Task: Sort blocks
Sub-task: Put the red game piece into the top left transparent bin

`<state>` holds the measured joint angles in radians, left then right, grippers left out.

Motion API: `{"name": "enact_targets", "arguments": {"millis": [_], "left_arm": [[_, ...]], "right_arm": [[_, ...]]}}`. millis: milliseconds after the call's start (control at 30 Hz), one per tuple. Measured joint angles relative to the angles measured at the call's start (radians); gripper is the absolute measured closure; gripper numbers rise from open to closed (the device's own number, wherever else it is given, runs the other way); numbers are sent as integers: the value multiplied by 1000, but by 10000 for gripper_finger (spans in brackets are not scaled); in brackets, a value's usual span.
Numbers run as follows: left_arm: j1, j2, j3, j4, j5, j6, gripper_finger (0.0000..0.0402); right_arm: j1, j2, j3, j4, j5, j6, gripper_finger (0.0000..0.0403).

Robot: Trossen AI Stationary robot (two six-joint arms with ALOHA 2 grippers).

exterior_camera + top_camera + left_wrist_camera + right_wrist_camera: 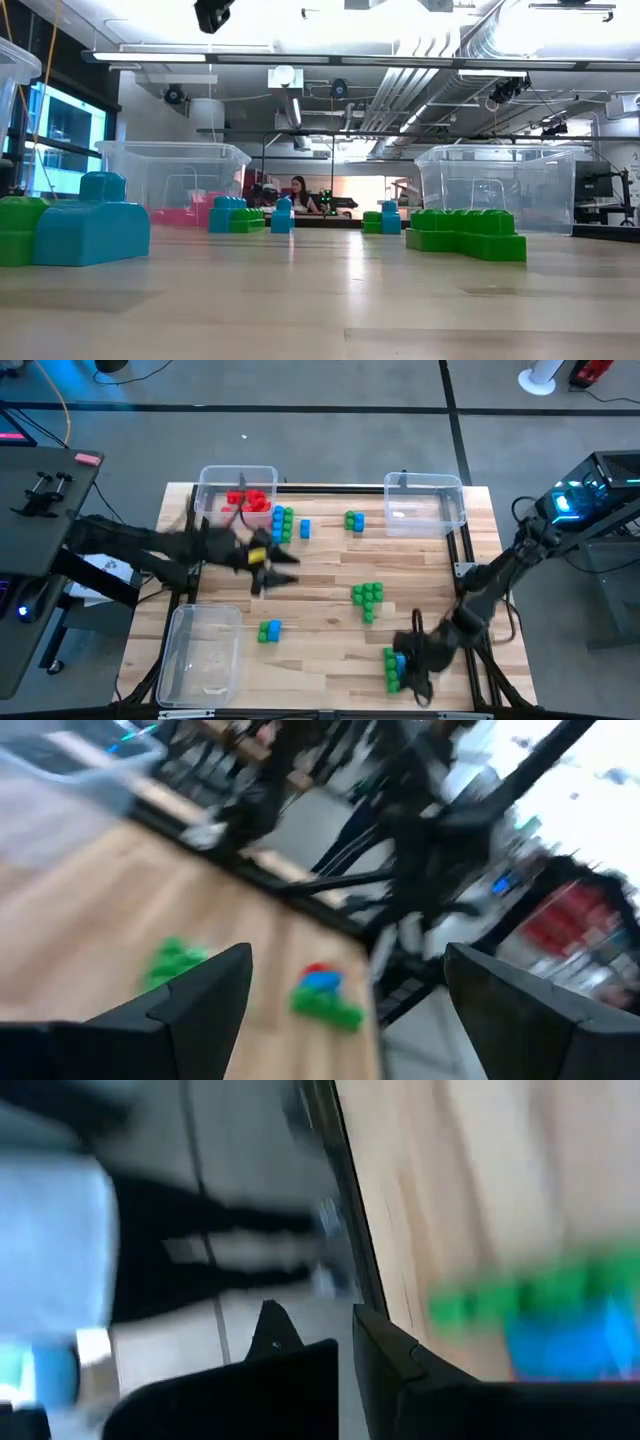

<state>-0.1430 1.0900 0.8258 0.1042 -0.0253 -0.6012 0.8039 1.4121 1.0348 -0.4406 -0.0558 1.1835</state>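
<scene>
Left arm out mid-table, right arm moving fast near the near corner

Left gripper (285, 567) has its fingers spread wide with nothing in them, just beside the bin (214, 484) holding red blocks (250, 500). Right gripper (408, 665) is pinched together beside a green-blue cluster (393, 668). Other blocks lie scattered across the table (320, 640).

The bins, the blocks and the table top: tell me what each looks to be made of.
Bins: clear, glossy plastic, it seems; the room shows through the walls.
Blocks: likely moulded plastic, in solid red, green and blue with a slight sheen and rounded studs.
Table top: pale wood planks by the look of the grain lines, smooth enough to reflect light.
</scene>
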Motion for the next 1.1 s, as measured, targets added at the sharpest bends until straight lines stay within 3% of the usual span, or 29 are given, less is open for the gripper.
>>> {"name": "enact_targets", "arguments": {"millis": [100, 167, 233, 333, 467, 533, 600, 800, 1100], "left_arm": [[-132, 74, -115, 279, -151, -67, 88], [-179, 126, -151, 363, -242, -74, 88], [-191, 163, -148, 351, -307, -41, 91], [-155, 186, -89, 133, -304, 6, 125], [-96, 193, 48, -179, -298, 72, 251], [-86, 192, 99, -224, -294, 127, 344], [-84, 188, 129, -229, -261, 155, 382], [-150, 191, 141, -194, -241, 173, 399], [-272, 226, 139, -184, -401, 141, 400]], "right_arm": [[83, 50, 0, -71, -76, 77, 403], [118, 70, 0, -103, -79, 91, 403], [133, 84, 0, -184, -58, 91, 403], [126, 103, 0, -314, -41, 48, 403], [99, 108, 0, -353, -23, -102, 403], [92, 108, 0, -333, 9, -197, 403], [92, 108, -1, -328, 35, -292, 403], [91, 108, -3, -326, 62, -386, 403], [77, 175, -4, -303, 90, -420, 403]]}}
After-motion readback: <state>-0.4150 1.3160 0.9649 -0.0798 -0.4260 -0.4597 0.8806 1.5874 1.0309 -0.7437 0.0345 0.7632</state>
